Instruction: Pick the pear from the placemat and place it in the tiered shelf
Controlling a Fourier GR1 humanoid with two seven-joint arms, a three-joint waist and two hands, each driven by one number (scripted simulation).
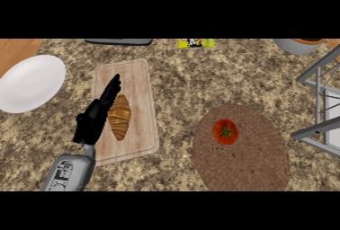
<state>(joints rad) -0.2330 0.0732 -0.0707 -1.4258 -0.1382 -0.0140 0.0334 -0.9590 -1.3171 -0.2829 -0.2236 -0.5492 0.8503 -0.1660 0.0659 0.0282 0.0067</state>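
On the round brown placemat [242,164] at the lower right lies a red, tomato-like fruit with a green stem [225,131]; no pear shows. The grey metal tiered shelf [324,112] stands at the right edge, just beyond the mat. My left hand [95,119] stretches up from the lower left over the wooden cutting board [138,85], its fingers straight and open, holding nothing. It lies beside a croissant [120,117] and is far to the left of the fruit. My right hand does not show.
A white plate [30,83] sits at the far left. Along the back edge are a dark flat object [119,42], a yellow packet [196,43] and a grey bowl [299,46]. Speckled counter lies between board and mat.
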